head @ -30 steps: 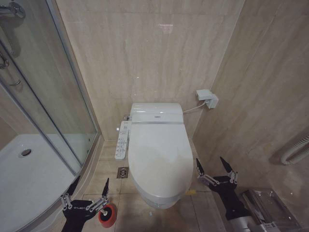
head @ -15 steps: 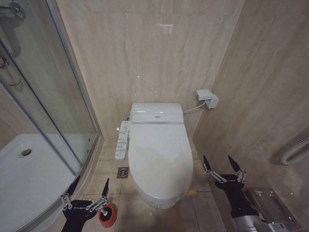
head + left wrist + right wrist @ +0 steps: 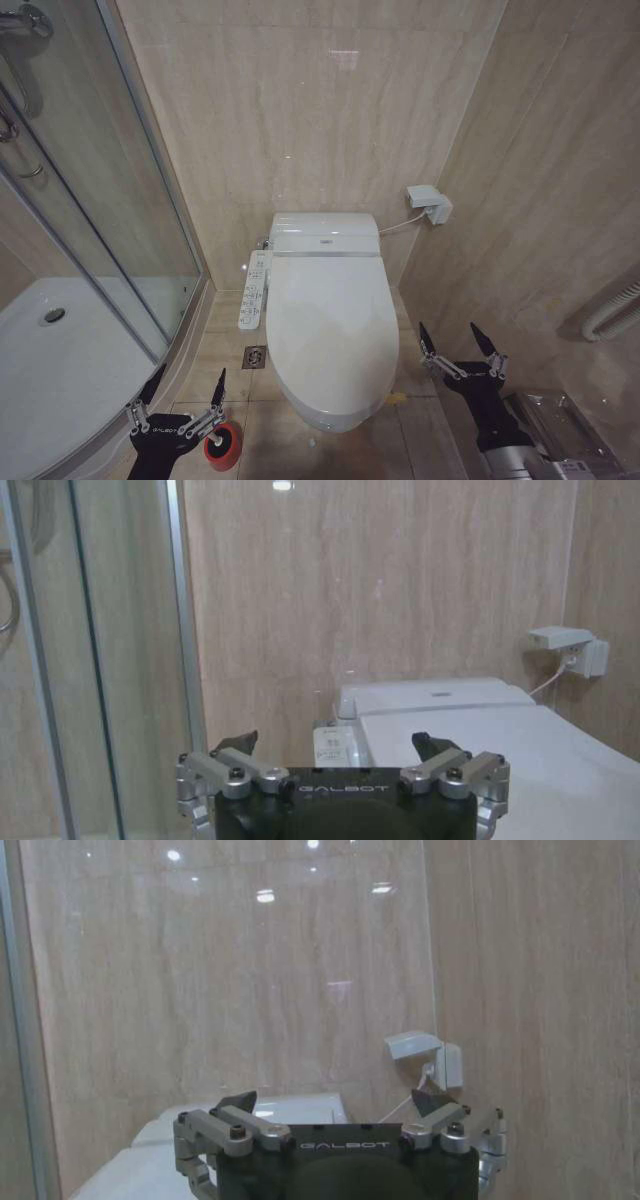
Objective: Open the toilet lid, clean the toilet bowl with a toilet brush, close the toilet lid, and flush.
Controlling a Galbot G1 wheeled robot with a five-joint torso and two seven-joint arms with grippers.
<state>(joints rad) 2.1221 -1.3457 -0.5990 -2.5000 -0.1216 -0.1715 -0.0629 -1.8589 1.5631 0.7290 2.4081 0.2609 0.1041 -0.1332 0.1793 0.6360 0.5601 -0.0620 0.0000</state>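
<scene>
We see the toilet lid [image 3: 330, 335] lying closed over the toilet bowl [image 3: 345, 415], which stands against the far beige wall with its front end toward us. A white control panel [image 3: 253, 290] runs along the left side of the toilet, and a small floor drain [image 3: 254, 357] sits in the tiles just left of the bowl. On the right wall, beyond the tank, a white socket box [image 3: 430, 204] has a cord leading to the toilet.

Our left claw [image 3: 182, 394] hangs low at the near left, beside the glass shower enclosure [image 3: 95, 230]; its two fingers are spread wide and hold nothing. Just to its right on the floor sits the red holder [image 3: 224, 445] of the toilet brush; we think the brush stands in it, though the handle is hard to make out here.

Our right claw [image 3: 457, 345] hovers at the near right of the bowl, close to its rim but apart from it, fingers parted wide and empty. In the right wrist view that claw [image 3: 335, 1104] points toward the far wall and the socket box [image 3: 428, 1054]
</scene>
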